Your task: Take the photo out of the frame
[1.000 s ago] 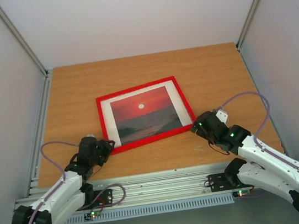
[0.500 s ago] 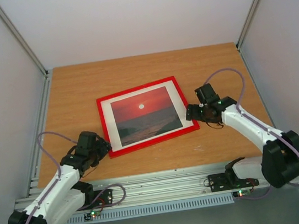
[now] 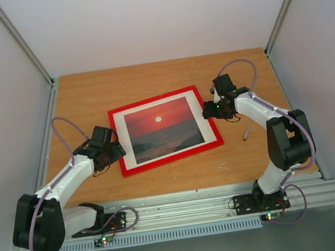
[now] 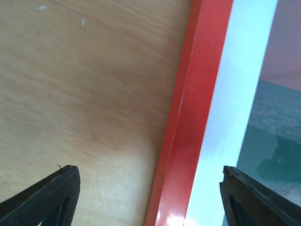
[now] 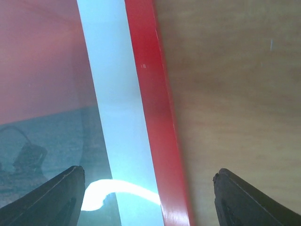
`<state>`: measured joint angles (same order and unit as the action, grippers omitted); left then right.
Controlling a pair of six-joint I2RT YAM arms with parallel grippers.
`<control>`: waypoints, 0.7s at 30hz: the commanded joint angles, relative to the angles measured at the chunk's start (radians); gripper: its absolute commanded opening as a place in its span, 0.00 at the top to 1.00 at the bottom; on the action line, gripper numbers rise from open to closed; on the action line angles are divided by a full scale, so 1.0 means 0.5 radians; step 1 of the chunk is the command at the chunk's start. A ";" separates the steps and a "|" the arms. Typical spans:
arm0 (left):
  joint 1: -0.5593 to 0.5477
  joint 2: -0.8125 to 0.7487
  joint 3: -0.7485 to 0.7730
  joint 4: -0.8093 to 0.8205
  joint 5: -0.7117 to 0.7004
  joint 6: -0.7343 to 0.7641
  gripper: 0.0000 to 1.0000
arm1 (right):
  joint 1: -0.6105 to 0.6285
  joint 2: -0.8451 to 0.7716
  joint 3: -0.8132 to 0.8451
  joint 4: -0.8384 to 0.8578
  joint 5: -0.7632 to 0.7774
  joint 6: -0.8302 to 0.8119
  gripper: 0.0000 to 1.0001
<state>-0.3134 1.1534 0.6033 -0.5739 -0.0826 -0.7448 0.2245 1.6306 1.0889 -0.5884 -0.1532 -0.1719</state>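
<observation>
The red frame [image 3: 170,161] lies flat, face up, in the middle of the wooden table. Inside it is the sunset photo [image 3: 161,126], bordered by a white mat [image 3: 122,141]. My left gripper [image 3: 115,150] is open over the frame's left edge. In the left wrist view its fingers [image 4: 47,197] straddle the red frame [image 4: 197,103], one over wood and one over the photo [image 4: 277,122]. My right gripper [image 3: 208,111] is open over the right edge. Its fingers [image 5: 256,200] likewise straddle the red frame [image 5: 153,103] and white mat [image 5: 113,94].
A small thin pale object [image 3: 245,131] lies on the table right of the frame. White walls enclose the table [image 3: 149,84] on three sides. A metal rail [image 3: 179,205] runs along the near edge by the arm bases.
Both arms have reached away from the near edge to the frame's two sides. The left gripper has opened wide; the right gripper's jaws have narrowed a little.
</observation>
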 commanded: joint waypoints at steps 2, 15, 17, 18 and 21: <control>0.073 0.220 0.157 0.058 -0.045 0.199 0.18 | -0.006 0.138 0.199 -0.026 0.013 -0.126 0.26; 0.148 0.627 0.405 0.151 0.054 0.329 0.18 | -0.007 0.558 0.532 -0.092 0.030 -0.255 0.48; 0.158 0.691 0.435 0.147 0.065 0.342 0.18 | -0.007 0.603 0.567 -0.102 0.020 -0.268 0.51; 0.162 0.715 0.444 0.153 0.071 0.345 0.18 | -0.006 0.625 0.589 -0.112 0.017 -0.272 0.51; 0.165 0.788 0.480 0.171 0.115 0.348 0.20 | -0.007 0.689 0.632 -0.134 0.057 -0.283 0.52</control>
<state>-0.2386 1.5078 0.8085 -0.5274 -0.0505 -0.5930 0.2241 1.9385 1.3621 -0.6285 -0.1463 -0.2829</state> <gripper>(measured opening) 0.809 0.483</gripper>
